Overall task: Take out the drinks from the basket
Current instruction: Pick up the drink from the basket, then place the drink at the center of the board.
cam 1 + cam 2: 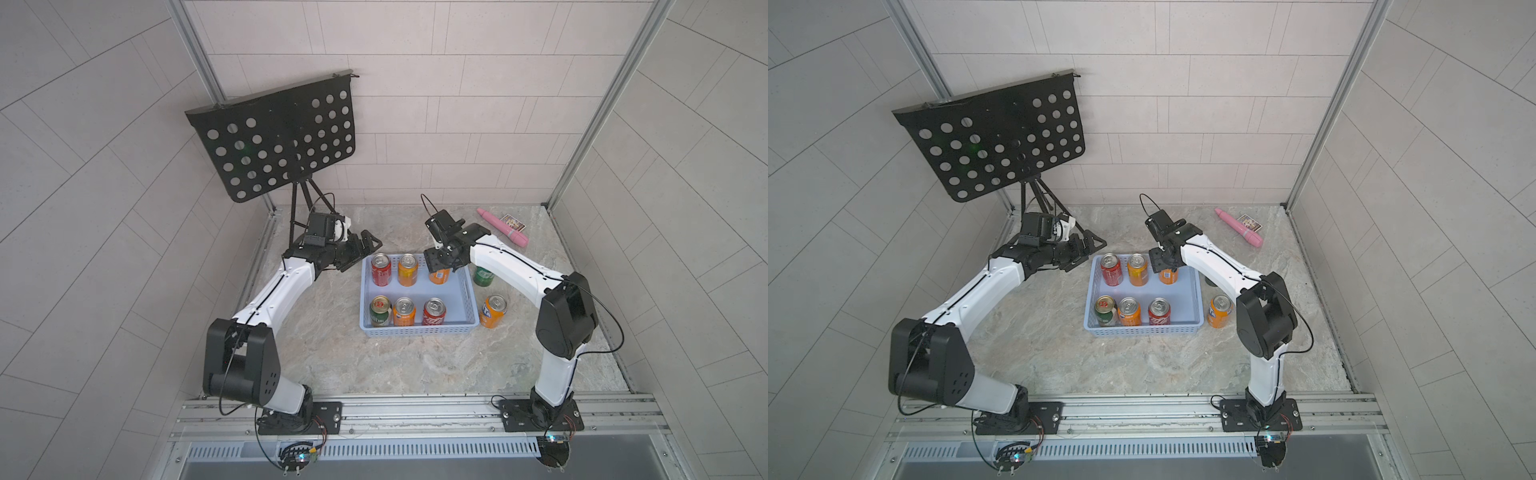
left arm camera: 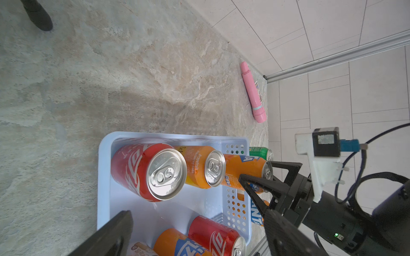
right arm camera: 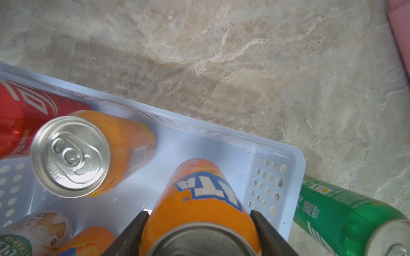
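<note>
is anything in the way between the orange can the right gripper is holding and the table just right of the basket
Yes. The basket's perforated right wall stands beside the held orange can, and a green can stands on the table just beyond that wall. A loose orange can stands outside nearer the front.

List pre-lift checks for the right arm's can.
1. Right hand shut on the orange aluminium soda can: ok.
2. Held can upright: ok.
3. Neighbouring orange can in the light-blue perforated plastic basket stands apart: ok.
4. Left hand, open, clear of the held can: ok.
5. Can off the basket floor: cannot tell.
6. Exit over the basket's end wall: green aluminium can stands just outside it: not ok.
</note>
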